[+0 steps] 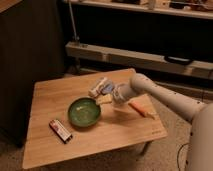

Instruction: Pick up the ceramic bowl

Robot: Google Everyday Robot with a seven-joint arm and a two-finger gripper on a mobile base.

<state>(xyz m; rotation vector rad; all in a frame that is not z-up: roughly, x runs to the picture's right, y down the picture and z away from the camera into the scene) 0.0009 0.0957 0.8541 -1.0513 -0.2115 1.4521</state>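
The green glazed ceramic bowl [84, 111] sits upright on the wooden table [50, 97], left of centre, and looks empty. My gripper [106, 99] reaches in from the right on the white arm [165, 100]. It hovers just over the bowl's upper right rim, and I cannot tell whether it touches the rim.
A white and blue packet [98, 87] lies just behind the gripper. An orange carrot-like item [137, 109] lies to the right under the arm. A red and dark snack bar [61, 130] lies front left of the bowl. A dark cabinet [25, 55] stands left, and shelving [140, 55] stands behind.
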